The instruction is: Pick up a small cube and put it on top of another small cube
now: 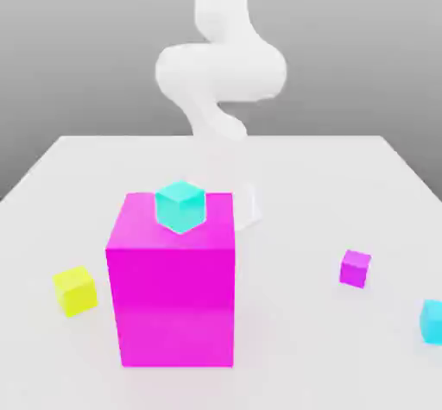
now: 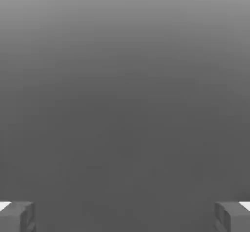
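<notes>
At the lower right edge of the exterior view, the small cube [image 1: 432, 321] rests on the tabletop [image 1: 285, 175]. It looks light, rigid, smooth; grip opposite flat faces. The hand [image 2: 125, 216] is open, empty.

Sky-blue cube [image 1: 433, 321] cut by exterior view's right edge; arm [image 1: 220, 72] top cropped, base hidden behind magenta cube [image 1: 173, 292].
</notes>
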Robot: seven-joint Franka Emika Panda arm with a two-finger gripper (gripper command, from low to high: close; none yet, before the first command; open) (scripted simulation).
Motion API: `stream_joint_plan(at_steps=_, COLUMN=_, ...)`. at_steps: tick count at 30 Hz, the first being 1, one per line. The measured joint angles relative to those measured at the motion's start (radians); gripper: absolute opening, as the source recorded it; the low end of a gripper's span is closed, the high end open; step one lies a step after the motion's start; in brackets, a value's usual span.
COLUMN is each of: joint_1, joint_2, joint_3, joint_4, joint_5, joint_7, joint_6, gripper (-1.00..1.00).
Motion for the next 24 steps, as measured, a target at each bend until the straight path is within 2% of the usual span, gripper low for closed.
stream_joint_plan(at_steps=12, joint_1=0.184, joint_2=0.439, joint_3=0.121, joint_4=-0.040, joint_5=-0.019, joint_7=-0.225, joint_6=0.159, gripper=0.00)
stream_joint_plan(at_steps=24, joint_1=0.374, joint_2=0.881, joint_3=0.235, joint_4=-0.078, joint_5=-0.133, joint_7=-0.379, joint_6=0.312, gripper=0.00)
